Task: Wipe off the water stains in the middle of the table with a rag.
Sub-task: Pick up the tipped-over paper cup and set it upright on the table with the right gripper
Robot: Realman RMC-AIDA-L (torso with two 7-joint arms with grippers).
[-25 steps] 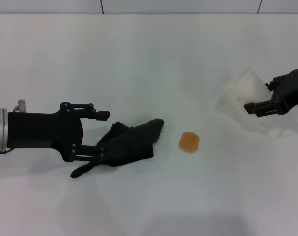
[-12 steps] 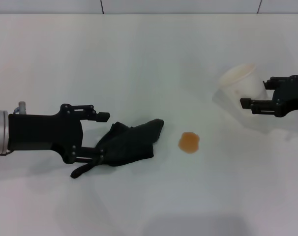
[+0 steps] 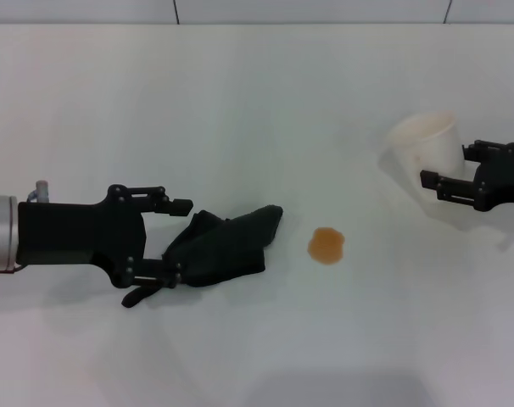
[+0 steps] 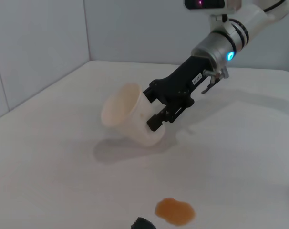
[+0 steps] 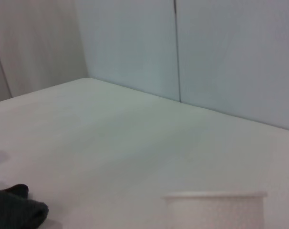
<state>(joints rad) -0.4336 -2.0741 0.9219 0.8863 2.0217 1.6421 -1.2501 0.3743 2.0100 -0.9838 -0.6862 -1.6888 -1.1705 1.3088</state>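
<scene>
Left gripper [image 3: 168,242] lower left of the head view, fingers spread around the rag's [image 3: 223,246] edge, rag flat on the worktop [image 3: 240,102]. Orange stain [image 3: 327,245] just right of the rag, untouched. Right gripper [image 3: 439,182] far right, fingers clamped on a tilted white cup [image 3: 425,140].

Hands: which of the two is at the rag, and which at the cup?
The left hand is at the black rag, beside the orange stain. The right hand grips the white cup.
</scene>
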